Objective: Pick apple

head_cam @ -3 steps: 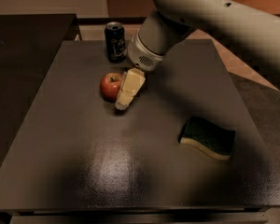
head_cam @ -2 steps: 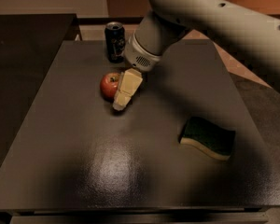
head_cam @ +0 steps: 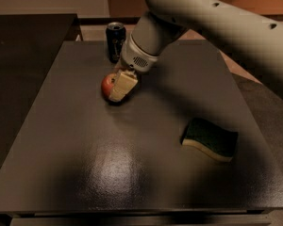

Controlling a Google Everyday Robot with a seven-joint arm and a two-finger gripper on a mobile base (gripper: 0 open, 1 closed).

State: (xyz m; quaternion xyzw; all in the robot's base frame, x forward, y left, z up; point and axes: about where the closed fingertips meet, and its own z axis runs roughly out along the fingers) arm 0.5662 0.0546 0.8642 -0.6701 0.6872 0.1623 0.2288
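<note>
The apple [head_cam: 107, 85] is sitting on the dark table [head_cam: 85, 164], towards its far left; the gripper [head_cam: 120, 86] is lying low at the apple's right side, its cream-coloured end hiding part of the fruit; it is partly open, but we are not able to tell whether it is closing, nor whether it is actually holding the apple.

We are judging the step in hand to be the grasp itself. To do it well, we are thinking the gripper should be centred on the widest part of the round fruit, low enough that the apple is not squeezed out upward; the closing should be gentle, since a smooth round apple is liable to roll away to the left; the lift should be going straight up only once the hold is firm.

The arm [head_cam: 217, 18] is reaching in from the upper right. The drink can [head_cam: 115, 40] is standing upright just behind the apple, near enough that a sideways swing is risking a knock; it is the only container here, and we cannot tell what it is holding. The green-and-yellow sponge [head_cam: 210, 139] is lying well apart, to the near right.
</note>
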